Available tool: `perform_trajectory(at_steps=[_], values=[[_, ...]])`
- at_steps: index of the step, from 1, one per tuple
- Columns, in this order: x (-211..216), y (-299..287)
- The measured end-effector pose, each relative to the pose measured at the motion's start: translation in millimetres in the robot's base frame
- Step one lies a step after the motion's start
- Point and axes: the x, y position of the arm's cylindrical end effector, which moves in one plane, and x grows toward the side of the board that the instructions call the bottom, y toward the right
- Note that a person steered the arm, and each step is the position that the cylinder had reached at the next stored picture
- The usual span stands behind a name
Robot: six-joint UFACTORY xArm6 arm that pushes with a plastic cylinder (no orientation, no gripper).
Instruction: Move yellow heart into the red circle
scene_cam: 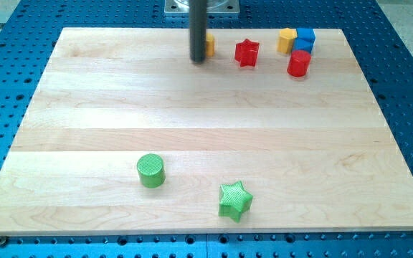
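My tip [198, 61] rests on the board near the view's top, left of centre. A yellow block [210, 45] sits right behind the rod on its right side. It is mostly hidden, so I cannot make out its shape. A red star [247, 52] lies to the right of it. Farther right, a second yellow block [287, 40] of unclear shape touches a blue cube [305, 39]. The red circle [299, 64] sits just below those two, close to the blue cube.
A green circle [150, 170] and a green star [235, 200] lie near the view's bottom, on the wooden board [192, 129]. A blue perforated table surrounds the board.
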Motion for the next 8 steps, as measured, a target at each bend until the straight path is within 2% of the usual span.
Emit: perform_trajectory(at_steps=[1,3,4,5,7,8], values=[[-17,-32],[-37,102],[-63,94],[-68,128],[-52,175],[-39,149]])
